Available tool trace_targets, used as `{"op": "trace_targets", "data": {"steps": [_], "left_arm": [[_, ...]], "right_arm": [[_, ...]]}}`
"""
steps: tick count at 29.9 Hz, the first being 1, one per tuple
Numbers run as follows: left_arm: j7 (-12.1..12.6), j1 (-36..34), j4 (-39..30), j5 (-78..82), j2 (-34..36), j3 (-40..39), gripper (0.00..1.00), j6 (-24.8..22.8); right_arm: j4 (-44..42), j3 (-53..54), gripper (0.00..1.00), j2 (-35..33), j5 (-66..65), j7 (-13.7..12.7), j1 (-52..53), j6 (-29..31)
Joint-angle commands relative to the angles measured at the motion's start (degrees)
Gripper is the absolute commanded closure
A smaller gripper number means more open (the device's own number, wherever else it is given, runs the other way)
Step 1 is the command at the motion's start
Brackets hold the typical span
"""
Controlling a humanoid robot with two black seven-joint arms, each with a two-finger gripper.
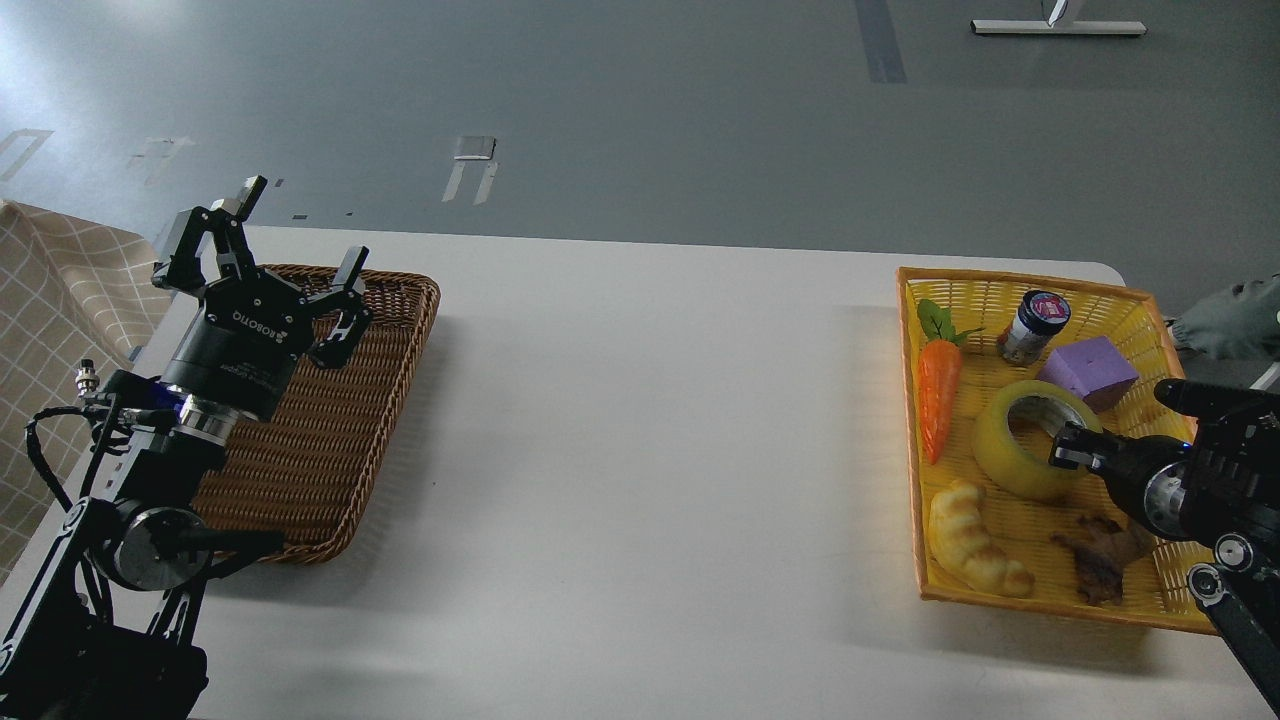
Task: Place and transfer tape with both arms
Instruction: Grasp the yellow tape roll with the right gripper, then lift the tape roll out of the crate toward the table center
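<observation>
The tape (1010, 455), a yellow roll with a white core, lies in the yellow basket (1000, 290) at the right. My right gripper (1068, 447) reaches in from the right, and its dark tip sits on the roll's right wall at the core hole. Its fingers cannot be told apart. My left gripper (300, 225) is open and empty, raised above the far-left part of the brown wicker tray (400, 330).
The yellow basket also holds a toy carrot (938, 400), a small jar (1033, 325), a purple block (1088, 372), a bread toy (970, 540) and a brown piece (1098, 560). A checked cloth (50, 300) hangs at the far left. The white table (650, 430) lies between tray and basket.
</observation>
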Motion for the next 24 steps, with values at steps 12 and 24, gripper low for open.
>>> {"op": "trace_targets", "data": {"steps": [12,24], "left_arm": [[0.0,0.1,0.3,0.2,-0.1,0.6,0.00,0.0],[0.0,0.1,0.3,0.3,0.0,0.8,0.00,0.0]], "right_arm": [[8.9,2.8,0.76,-2.7,10.3,0.0,1.0,0.0],[9.9,5.0,0.75,-3.3,13.3,-1.0,16.1,0.0]]}}
